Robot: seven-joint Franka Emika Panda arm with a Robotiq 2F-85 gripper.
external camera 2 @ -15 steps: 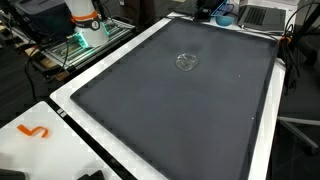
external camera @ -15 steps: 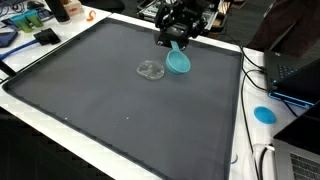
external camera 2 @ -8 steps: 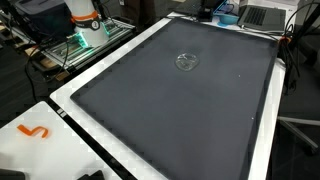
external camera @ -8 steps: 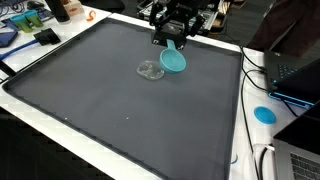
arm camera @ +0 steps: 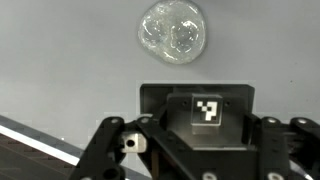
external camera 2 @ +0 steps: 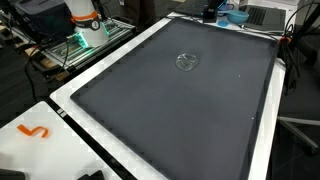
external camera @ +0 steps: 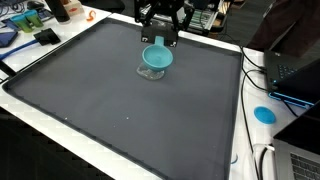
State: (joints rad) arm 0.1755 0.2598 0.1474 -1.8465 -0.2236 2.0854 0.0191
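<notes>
My gripper [external camera: 158, 42] is shut on a teal bowl [external camera: 157, 58] and holds it just above the dark grey mat [external camera: 90, 90]. The bowl hangs away from a small clear plastic object [external camera: 149, 71] that lies on the mat. In an exterior view the bowl [external camera 2: 237, 16] shows at the far top edge, and the clear object [external camera 2: 186, 61] lies nearer on the mat. In the wrist view the clear object [arm camera: 173, 33] is at the top and the gripper's dark body [arm camera: 200, 130] with a square marker fills the bottom; the bowl is hidden there.
The mat lies on a white table [external camera: 200, 165]. A blue round lid [external camera: 264, 114] and a laptop [external camera: 296, 76] with cables sit at one side. An orange hook [external camera 2: 35, 131] lies on the white edge. Clutter and a stand [external camera 2: 85, 22] surround the table.
My gripper has moved with the teal bowl across the mat toward the clear object. The bowl now overlaps the clear object in one exterior view and sits more level than before.
</notes>
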